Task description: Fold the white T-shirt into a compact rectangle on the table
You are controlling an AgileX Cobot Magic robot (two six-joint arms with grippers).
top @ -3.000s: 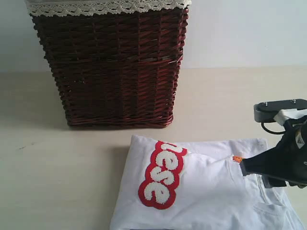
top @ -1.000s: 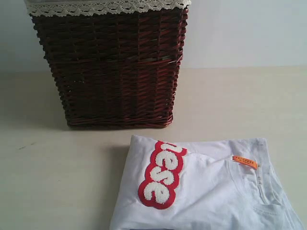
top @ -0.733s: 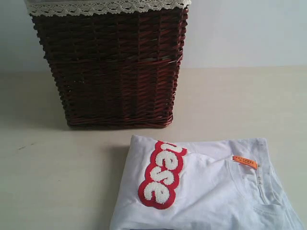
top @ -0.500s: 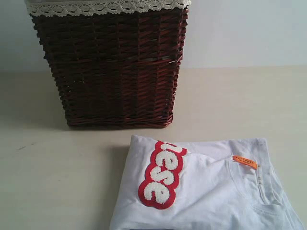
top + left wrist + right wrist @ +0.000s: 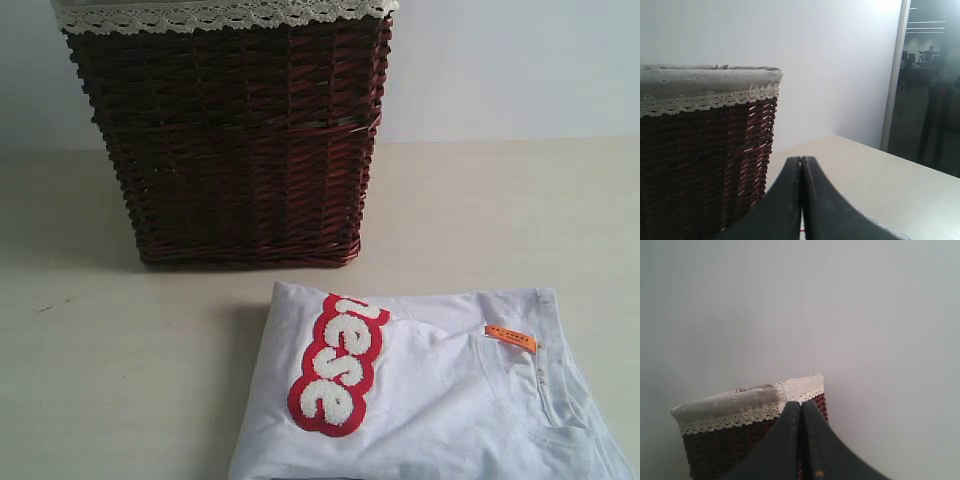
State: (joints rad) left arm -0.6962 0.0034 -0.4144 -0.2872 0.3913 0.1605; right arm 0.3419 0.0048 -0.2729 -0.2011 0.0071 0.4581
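Your right gripper (image 5: 800, 407), which hung over the collar side of the white T-shirt (image 5: 430, 410) three seconds ago, has left the exterior view; the shirt itself has not shifted. Starting from the left, the dark red wicker basket (image 5: 230, 140) stands at the back of the table (image 5: 110, 380), a little apart from the shirt's far edge. The shirt lies in front of it and to the right, folded, with its left side turned over so the red-edged letters (image 5: 338, 365) run along the fold. The orange neck label (image 5: 510, 337) sits further right. Your left gripper (image 5: 801, 162) has its jaws pressed together on nothing, raised near the basket; the right one is likewise closed and empty. I judge the folding is done: the shirt lies in a compact rectangle, and both arms have drawn back and stay still
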